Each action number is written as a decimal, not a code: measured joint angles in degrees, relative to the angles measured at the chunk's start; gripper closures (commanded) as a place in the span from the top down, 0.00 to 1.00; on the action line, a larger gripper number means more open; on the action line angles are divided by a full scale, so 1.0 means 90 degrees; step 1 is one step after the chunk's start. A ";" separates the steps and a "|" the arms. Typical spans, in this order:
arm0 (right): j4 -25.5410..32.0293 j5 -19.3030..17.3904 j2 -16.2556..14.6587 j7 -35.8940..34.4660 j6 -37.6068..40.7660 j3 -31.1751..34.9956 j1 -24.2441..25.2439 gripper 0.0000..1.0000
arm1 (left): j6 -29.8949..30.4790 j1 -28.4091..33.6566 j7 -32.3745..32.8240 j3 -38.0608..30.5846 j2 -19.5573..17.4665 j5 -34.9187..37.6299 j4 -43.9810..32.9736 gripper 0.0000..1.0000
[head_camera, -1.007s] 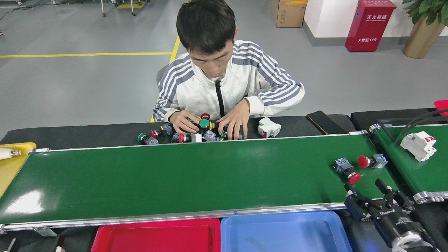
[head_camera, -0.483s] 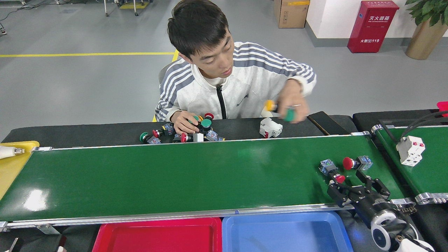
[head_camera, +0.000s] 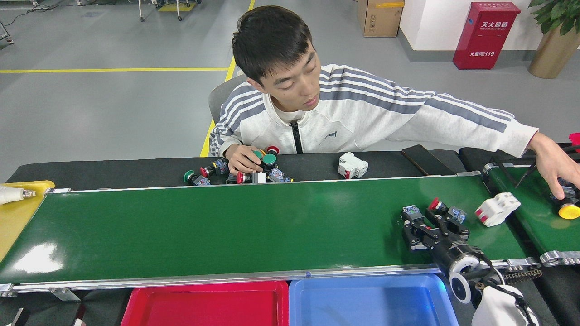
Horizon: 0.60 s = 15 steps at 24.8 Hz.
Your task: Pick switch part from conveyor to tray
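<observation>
Switch part mostly hidden behind the right claw, grip unclear, red tray and blue tray cut off below

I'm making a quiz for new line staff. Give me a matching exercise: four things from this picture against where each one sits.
Things:
1. white breaker
2. yellow button
3. blue tray
4. right tool

Places:
A. under the person's hand, on the narrow belt
B. over the red-capped switches on the conveyor
C. below the conveyor's near rail, right of the red tray
D. at the conveyor's right end

Pairs: 1-D, 2-A, 3-C, 4-B
</observation>
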State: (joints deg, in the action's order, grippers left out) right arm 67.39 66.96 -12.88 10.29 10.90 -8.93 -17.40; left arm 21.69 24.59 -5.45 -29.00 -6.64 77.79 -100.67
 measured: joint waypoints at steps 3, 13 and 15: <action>0.0002 -0.0012 0.0000 0.0024 0.0021 -0.0060 -0.0006 0.12 | 0.0000 0.0049 0.0000 0.0000 0.0000 0.0000 -0.0001 1.00; 0.1226 0.0053 0.0326 -0.0028 0.0517 -0.1069 -0.0043 0.11 | 0.0018 0.0074 0.0000 0.0000 0.0000 0.0000 -0.0010 1.00; 0.1503 0.0204 0.0436 -0.0121 0.0764 -0.1736 -0.0168 0.15 | 0.0032 0.0074 0.0000 0.0000 0.0000 0.0000 -0.0010 1.00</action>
State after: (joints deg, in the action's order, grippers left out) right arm 80.92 68.80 -8.96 9.20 17.78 -24.55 -18.91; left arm 21.97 25.26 -5.45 -28.99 -6.64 77.79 -100.76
